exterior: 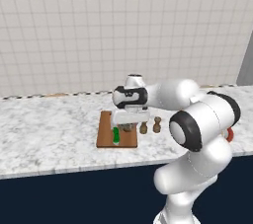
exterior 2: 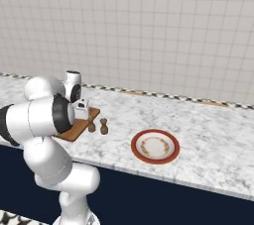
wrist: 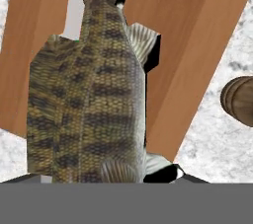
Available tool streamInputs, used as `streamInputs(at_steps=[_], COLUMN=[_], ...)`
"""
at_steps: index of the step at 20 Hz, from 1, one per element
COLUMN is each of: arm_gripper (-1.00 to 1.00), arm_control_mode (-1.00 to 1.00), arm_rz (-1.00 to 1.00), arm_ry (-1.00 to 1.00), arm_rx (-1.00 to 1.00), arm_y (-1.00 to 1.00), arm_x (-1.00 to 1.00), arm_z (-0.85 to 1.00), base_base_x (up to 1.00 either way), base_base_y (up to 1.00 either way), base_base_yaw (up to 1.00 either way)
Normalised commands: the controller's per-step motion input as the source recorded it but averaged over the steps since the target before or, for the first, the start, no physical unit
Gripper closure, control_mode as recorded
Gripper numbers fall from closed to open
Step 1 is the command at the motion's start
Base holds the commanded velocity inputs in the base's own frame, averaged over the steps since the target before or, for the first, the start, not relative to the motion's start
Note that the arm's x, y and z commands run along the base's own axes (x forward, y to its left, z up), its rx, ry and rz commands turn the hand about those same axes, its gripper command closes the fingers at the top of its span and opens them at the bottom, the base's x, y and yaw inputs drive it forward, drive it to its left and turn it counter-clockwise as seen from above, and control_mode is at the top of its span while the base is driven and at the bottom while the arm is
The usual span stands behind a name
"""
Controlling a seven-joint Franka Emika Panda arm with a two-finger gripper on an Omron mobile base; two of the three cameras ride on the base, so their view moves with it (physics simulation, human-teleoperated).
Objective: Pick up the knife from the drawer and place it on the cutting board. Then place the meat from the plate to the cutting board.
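No brand, label or readable writing on anything in view.

Nearest: dark navy cabinet front (exterior: 74,193) below the edge of the grey-white marbled counter (exterior: 44,134). The plate (exterior 2: 155,146), round, white with a red-orange rim band, sat toward the near edge, bare, well right of the board.

Mid-counter: the cutting board (exterior: 105,136), flat reddish-brown wood with visible grain. The knife (exterior: 116,135) lay on it, green handle showing. Two small brown turned shakers (exterior: 150,127) stood just right of the board.

The gripper (exterior: 129,125) hung over the board's right part, jaws part open and holding the meat (wrist: 89,94). In the hand view the meat was a scaly, fish-like olive-brown lump with dark bands and pale fins, above the board.

Far: pale square-tiled wall (exterior: 123,25).
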Motion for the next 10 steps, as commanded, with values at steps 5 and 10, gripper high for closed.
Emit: streamInputs(at_steps=[5,10], arm_gripper=[1.00,1.00], arm_control_mode=[-1.00,-1.00], arm_rz=[-0.03,-0.04], arm_ry=[0.01,0.08], arm_rx=[-0.03,-0.13], arm_y=[0.11,0.00], arm_x=[0.26,0.02], arm_z=[-0.06,-0.30], base_base_x=[0.00,0.00], base_base_y=[0.00,0.00], base_base_yaw=[0.00,0.00])
